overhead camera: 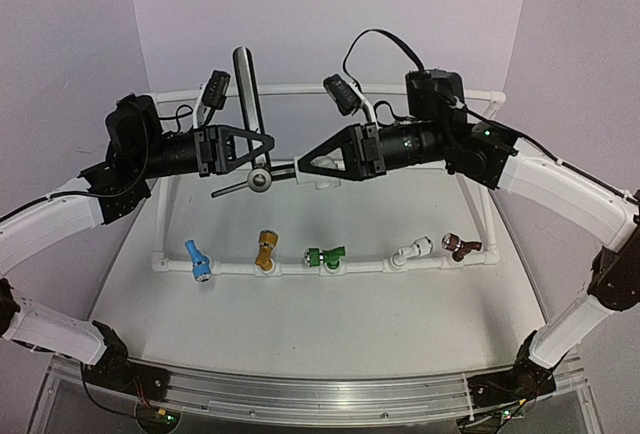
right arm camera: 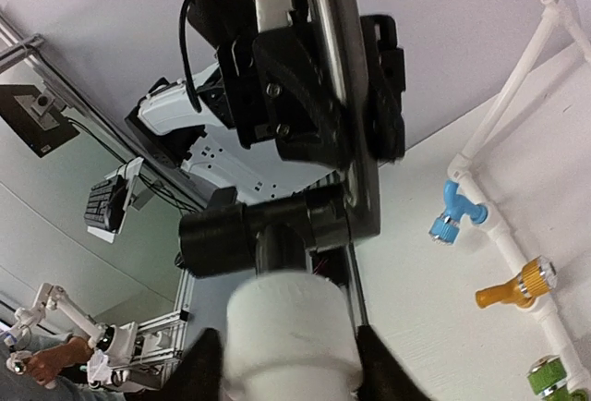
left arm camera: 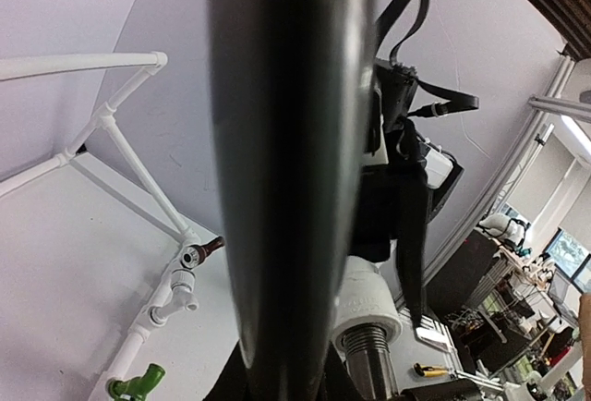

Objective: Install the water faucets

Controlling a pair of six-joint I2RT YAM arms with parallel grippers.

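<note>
The dark grey-black faucet (overhead camera: 258, 178) hangs in mid-air above the table's middle, its long straight lever handle (overhead camera: 246, 84) standing upright. My left gripper (overhead camera: 270, 150) is shut on it. In the left wrist view the handle (left arm camera: 295, 142) fills the middle, and the faucet's metal thread (left arm camera: 374, 355) sits in the white pipe fitting (left arm camera: 369, 304). My right gripper (overhead camera: 303, 164) is shut on that white fitting (right arm camera: 291, 327), with a finger (right arm camera: 199, 373) on each side. The faucet body (right arm camera: 259, 230) lies just beyond the fitting.
A white pipe frame (overhead camera: 290, 267) lies on the table below the grippers. Its front rail carries a blue (overhead camera: 197, 259), a yellow (overhead camera: 265, 251), a green (overhead camera: 325, 257), a white (overhead camera: 410, 251) and a brown faucet (overhead camera: 460, 247). A raised pipe rail (overhead camera: 290, 89) runs behind.
</note>
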